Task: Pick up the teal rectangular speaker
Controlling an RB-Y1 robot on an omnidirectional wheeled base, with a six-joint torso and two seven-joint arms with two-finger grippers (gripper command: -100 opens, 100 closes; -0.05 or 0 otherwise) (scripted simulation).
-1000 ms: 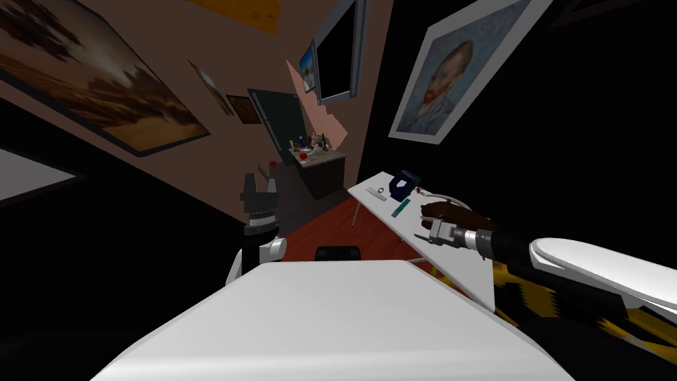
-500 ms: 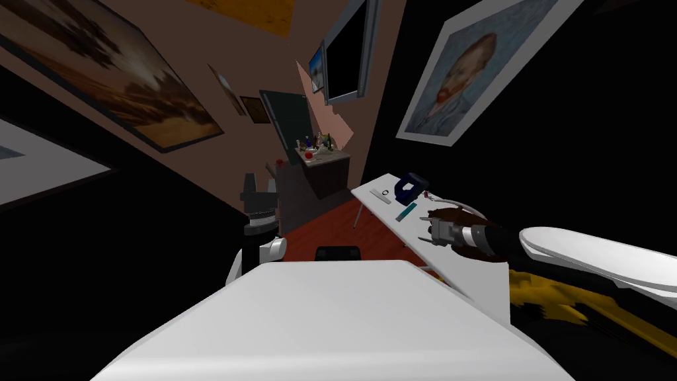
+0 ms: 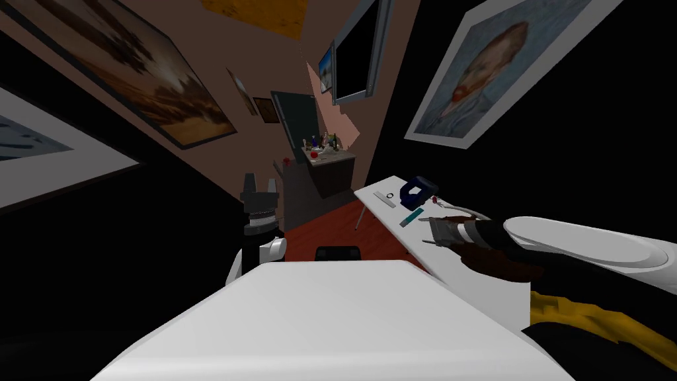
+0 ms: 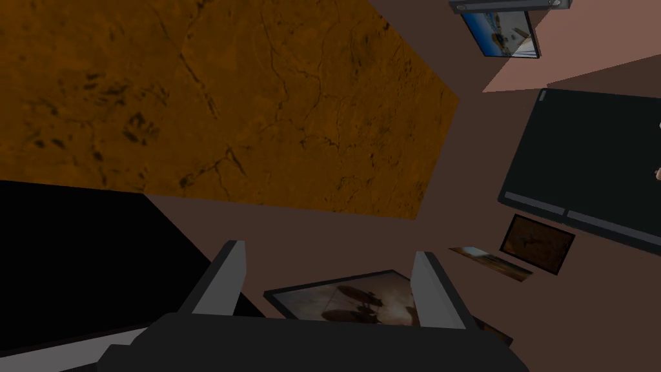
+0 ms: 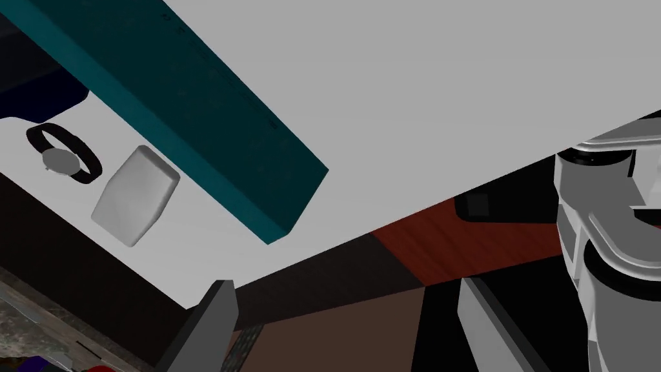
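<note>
The teal rectangular speaker [image 3: 411,217] [image 5: 193,110] lies flat on the white table [image 3: 456,264], a long slim bar. My right gripper [image 3: 427,231] hovers over the table just short of the speaker's near end, open, nothing between its fingers [image 5: 216,316]. In the right wrist view the speaker's end face lies ahead of the fingers, apart from them. My left gripper [image 3: 258,187] is raised upright to the left of the table, open and empty.
Beyond the speaker on the table [image 5: 452,97] lie a wristwatch [image 5: 63,154], a small grey rounded block [image 5: 134,195] and a dark blue object [image 3: 416,190]. A dark cabinet [image 3: 324,173] with bottles stands further back. Red-brown floor [image 3: 337,228] runs beside the table edge.
My head view has swung, shifting the whole scene. My right gripper has moved forward along the table, closer to the teal speaker. The left arm holds still.
</note>
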